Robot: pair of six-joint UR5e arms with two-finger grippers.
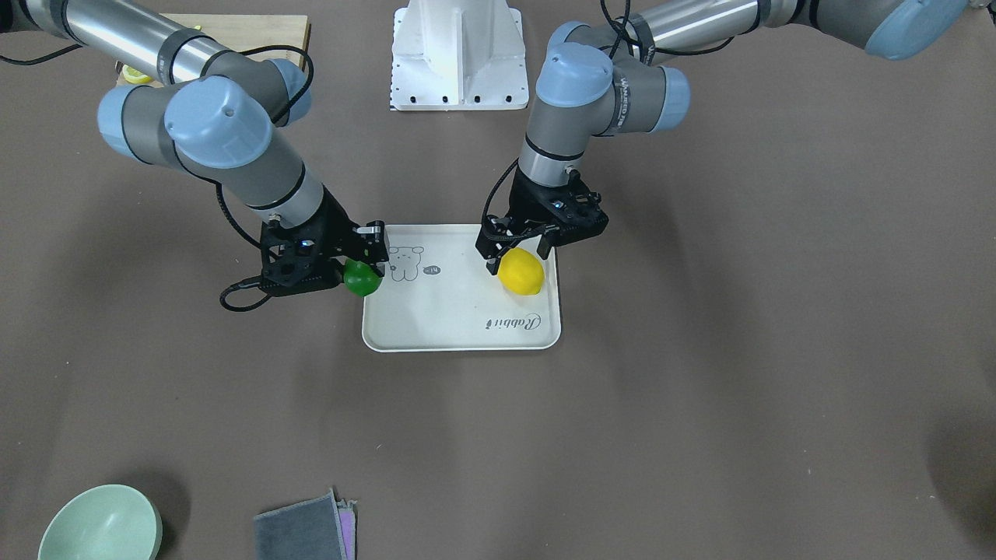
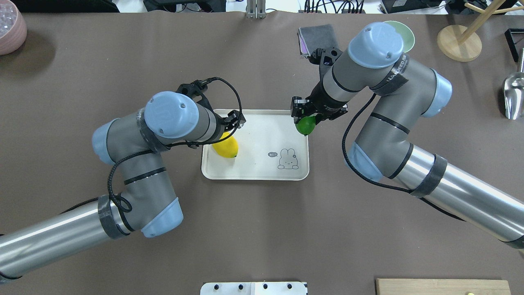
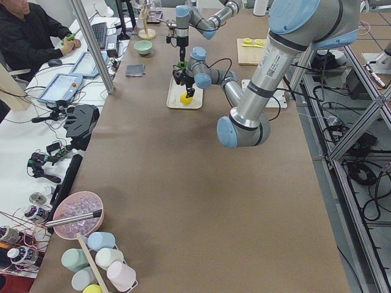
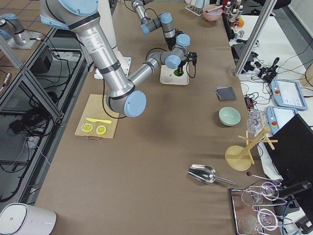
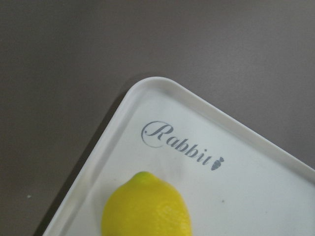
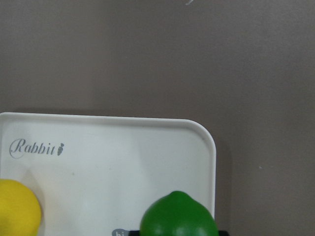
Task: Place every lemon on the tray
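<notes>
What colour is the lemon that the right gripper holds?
Glossy green; the lemon shows best in the overhead exterior view.

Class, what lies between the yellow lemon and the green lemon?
No object: in the overhead view only bare tray floor stretches between the yellow lemon and the green lemon; the printed rabbit sits off that line.

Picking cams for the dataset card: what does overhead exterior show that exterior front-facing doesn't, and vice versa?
Only overhead: the pink bowl, the wooden stand and the metal scoop.
Only front-facing: the Rabbit script on the tray, hidden under the left arm from overhead, and the left gripper with its fingers either side of the yellow lemon.
Both: the tray, the yellow lemon, the green lemon at the right gripper by the tray's rim, the green bowl and the grey cloth.
</notes>
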